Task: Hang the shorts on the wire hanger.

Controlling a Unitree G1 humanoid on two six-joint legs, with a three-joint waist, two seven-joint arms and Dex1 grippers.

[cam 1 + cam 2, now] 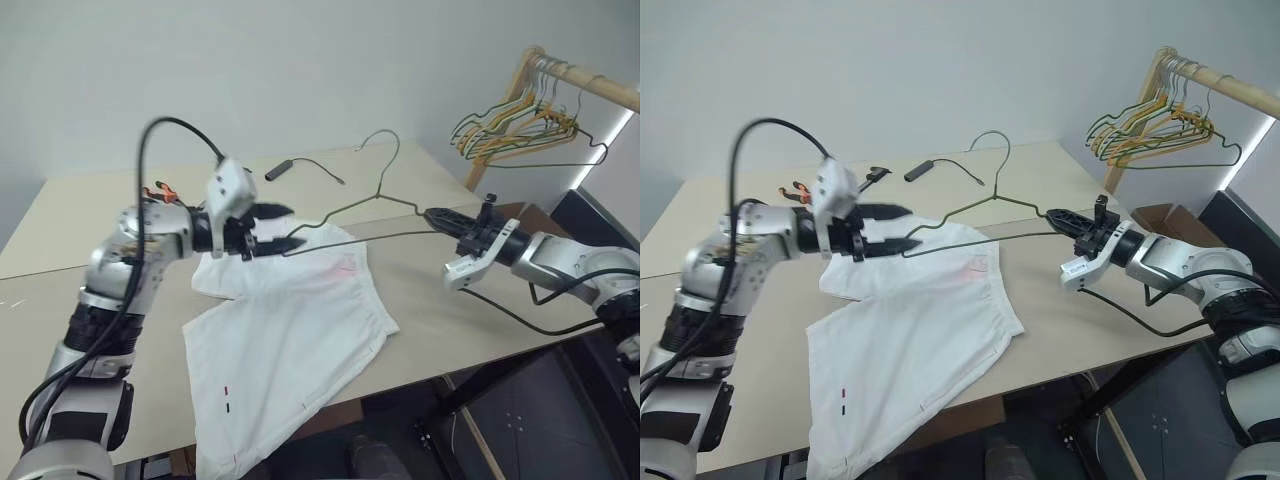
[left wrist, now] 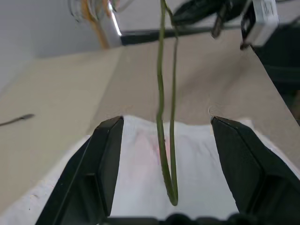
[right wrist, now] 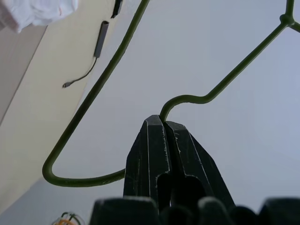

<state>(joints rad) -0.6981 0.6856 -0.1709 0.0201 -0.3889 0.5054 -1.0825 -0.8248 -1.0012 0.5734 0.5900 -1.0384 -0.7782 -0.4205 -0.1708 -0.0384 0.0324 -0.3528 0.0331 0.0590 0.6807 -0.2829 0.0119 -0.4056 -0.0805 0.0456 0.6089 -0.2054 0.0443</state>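
The white shorts (image 1: 290, 320) lie spread on the beige table (image 1: 70, 215), one leg hanging over the front edge. The wire hanger (image 1: 352, 204) is held in the air above them, its hook (image 1: 386, 136) pointing up and away. My right gripper (image 1: 432, 215) is shut on the hanger's right corner (image 3: 187, 99). My left gripper (image 1: 279, 228) is open at the hanger's left corner, and in the left wrist view that wire bend (image 2: 169, 187) sits between the two spread fingers (image 2: 105, 159) without touching either.
A wooden rack (image 1: 520, 75) with a bunch of green, yellow and tan hangers (image 1: 510, 125) stands at the back right. A black cabled device (image 1: 280, 168) and small orange clips (image 1: 160, 190) lie on the far part of the table.
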